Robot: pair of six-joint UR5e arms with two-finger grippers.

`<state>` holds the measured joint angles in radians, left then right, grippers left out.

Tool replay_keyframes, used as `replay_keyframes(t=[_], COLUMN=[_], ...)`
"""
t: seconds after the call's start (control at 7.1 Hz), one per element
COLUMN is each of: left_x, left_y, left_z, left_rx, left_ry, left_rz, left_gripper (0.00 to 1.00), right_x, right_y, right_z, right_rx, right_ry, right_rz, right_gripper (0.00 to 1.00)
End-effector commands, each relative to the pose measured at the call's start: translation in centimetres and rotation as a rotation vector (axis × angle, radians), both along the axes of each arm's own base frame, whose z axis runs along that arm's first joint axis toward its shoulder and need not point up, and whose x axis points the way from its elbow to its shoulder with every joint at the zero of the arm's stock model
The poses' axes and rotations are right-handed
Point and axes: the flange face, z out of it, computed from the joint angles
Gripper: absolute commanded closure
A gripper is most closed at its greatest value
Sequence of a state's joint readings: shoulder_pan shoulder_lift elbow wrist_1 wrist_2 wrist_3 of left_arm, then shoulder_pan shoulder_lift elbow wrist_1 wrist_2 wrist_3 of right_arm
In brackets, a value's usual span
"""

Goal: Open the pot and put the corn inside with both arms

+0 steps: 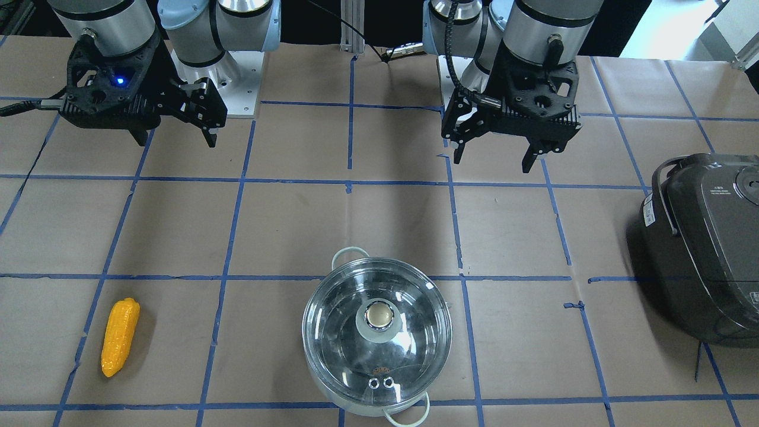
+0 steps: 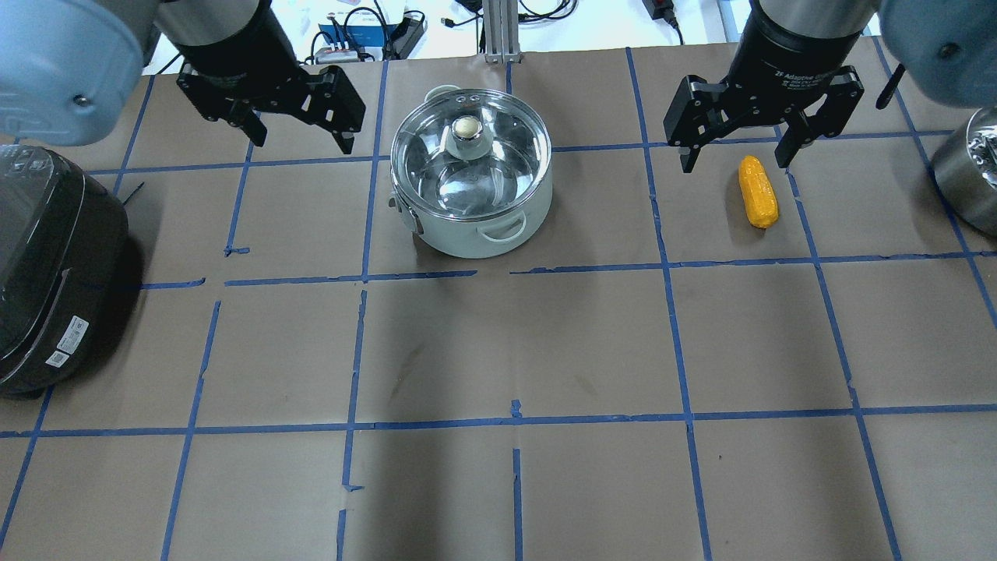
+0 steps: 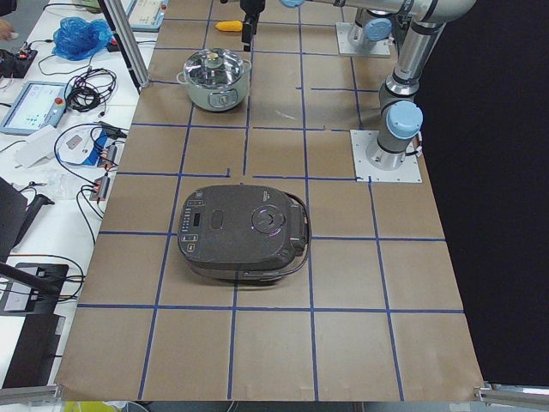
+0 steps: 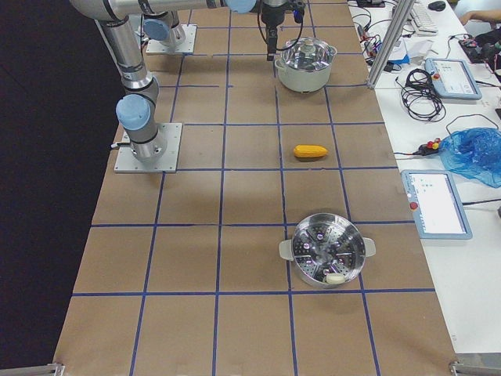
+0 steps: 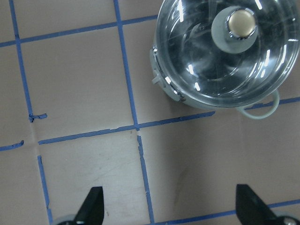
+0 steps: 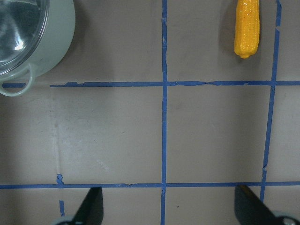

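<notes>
My L tool [image 2: 300,139] and R tool [image 2: 734,162] both wide, empty. Risk: lid knob [image 2: 466,128] could slip from an off-centre grip; corn [image 2: 758,192] could roll when pinched.

Light even and diffuse, from above – all six views bright enough. Table [image 2: 592,351] paper matte, no hot spots. Soft-edged arm shadows lie on it, with a broad dim patch near the pot [image 2: 471,183] in the overhead view. Glass lid [image 5: 227,51] carries short white streaks of glare in the left wrist view. Corn [image 1: 120,336] saturated, faint shadow at its side. Rice cooker [image 1: 705,249] dark, little surface detail. Beyond the table's far edge the overhead view shows a white bench, clear in detail; both side views fall to black on the robot's side. Joint caps [image 2: 54,54] at the overhead view's top corners out of focus. Left pincer [image 5: 169,199] soft at its tips along the frame's bottom edge – likewise the right pincer [image 6: 168,199].
</notes>
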<state>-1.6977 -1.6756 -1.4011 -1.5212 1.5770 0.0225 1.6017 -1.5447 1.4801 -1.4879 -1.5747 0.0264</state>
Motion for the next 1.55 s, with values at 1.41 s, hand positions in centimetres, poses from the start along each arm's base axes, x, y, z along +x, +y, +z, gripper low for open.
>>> replay_keyframes(t=[1.41], left_x=[-11.8], left_y=[-15.9], left_z=[-17.5], left_rx=[0.111], left_ry=[0.067], left_rz=[0.115], left_gripper=[0.00], right_x=[-17.7], right_y=[-21.0], right_z=[-24.3], right_rx=[0.009], right_ry=[0.048], right_rz=[-0.028], right_gripper=[0.00])
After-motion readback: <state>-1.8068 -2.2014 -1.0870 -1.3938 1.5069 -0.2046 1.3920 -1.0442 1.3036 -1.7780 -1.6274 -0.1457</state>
